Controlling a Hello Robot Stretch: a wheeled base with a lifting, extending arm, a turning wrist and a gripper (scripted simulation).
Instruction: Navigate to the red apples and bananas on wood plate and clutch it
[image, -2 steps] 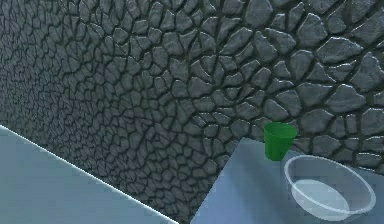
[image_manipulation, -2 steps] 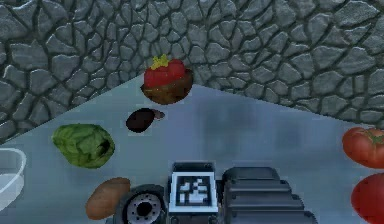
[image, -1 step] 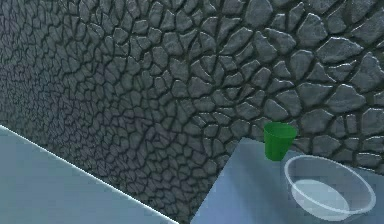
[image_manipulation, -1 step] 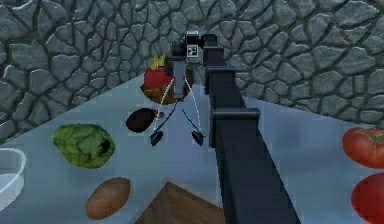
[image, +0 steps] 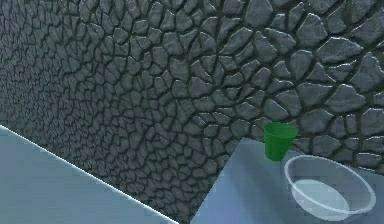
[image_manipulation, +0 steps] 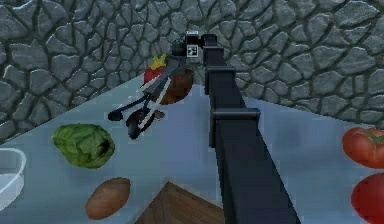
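In the arm side view a brown wooden plate with red fruit and a bit of yellow on it lies on the grey counter by the stone wall. My arm rises from the bottom edge to two white marker squares. The dark gripper slants down and left from there, across the plate's near-left side. I cannot tell whether it holds anything or touches the plate.
On the counter in the arm side view lie a green lettuce, a brown potato, two red tomatoes and a wooden block. In the forward view a green cup and a clear bowl stand by the stone wall.
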